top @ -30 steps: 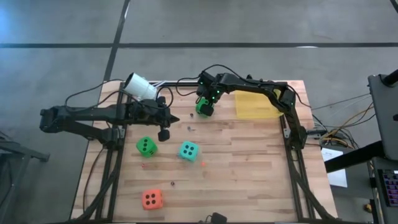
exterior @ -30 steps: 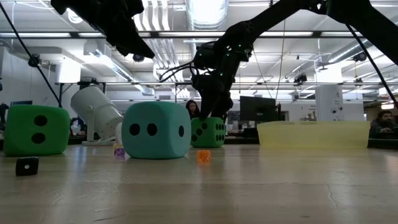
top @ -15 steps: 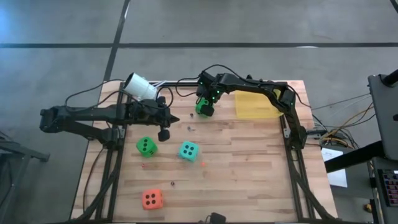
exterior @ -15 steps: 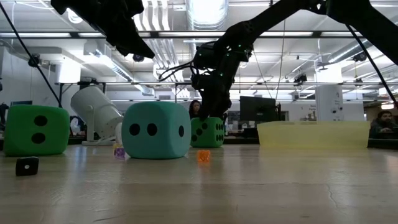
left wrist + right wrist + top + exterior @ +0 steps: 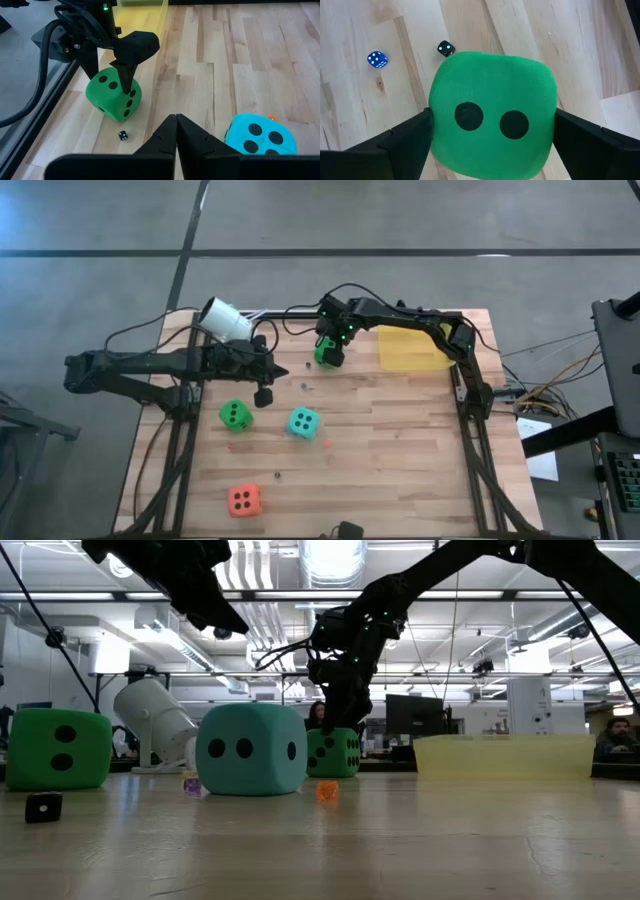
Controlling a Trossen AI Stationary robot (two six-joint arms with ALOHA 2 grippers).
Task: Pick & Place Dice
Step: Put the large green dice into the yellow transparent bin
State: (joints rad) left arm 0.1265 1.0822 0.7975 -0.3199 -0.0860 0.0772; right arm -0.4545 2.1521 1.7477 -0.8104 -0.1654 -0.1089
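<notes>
Closing slightly since a second ago, the right gripper (image 5: 492, 135) straddles a green die (image 5: 492, 112) on the table's (image 5: 400, 450) far side, fingers (image 5: 126, 75) wide beside it, while the left gripper (image 5: 176, 131) hovers clenched nearby.

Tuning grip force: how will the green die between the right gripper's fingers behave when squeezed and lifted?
The green die looks plush with rounded edges, so probably squashy and light. The right gripper straddles it; its flat faces should resist rolling.
</notes>
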